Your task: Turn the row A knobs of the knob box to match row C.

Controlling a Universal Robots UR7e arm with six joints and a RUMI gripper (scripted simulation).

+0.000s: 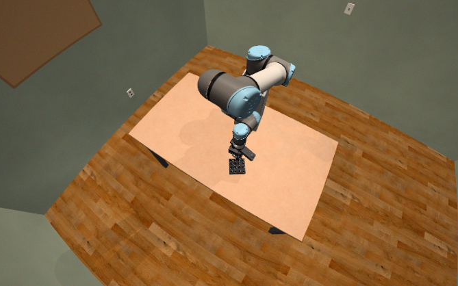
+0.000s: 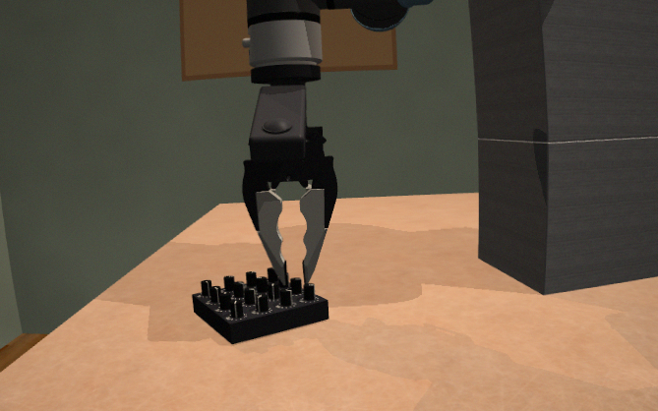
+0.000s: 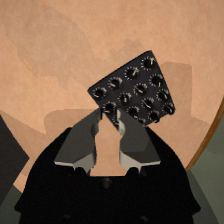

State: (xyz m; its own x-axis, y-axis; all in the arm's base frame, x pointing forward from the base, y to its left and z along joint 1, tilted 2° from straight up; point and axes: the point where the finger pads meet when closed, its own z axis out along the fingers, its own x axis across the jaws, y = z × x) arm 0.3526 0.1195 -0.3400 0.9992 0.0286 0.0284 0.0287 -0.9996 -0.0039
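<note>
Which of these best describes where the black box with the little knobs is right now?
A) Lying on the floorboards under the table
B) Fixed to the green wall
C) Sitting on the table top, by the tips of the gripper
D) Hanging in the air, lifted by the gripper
C: the knob box rests flat on the table top, with the gripper reaching down to it.

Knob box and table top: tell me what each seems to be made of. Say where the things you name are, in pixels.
The knob box (image 1: 237, 166) (image 2: 279, 324) (image 3: 131, 80) looks like black plastic, perhaps painted metal: dark, smooth sides with little shine. The table top (image 1: 276, 177) (image 2: 167, 378) (image 3: 35, 45) could be laminate or stone: peach, faintly mottled, without grain or clear reflections.
</note>
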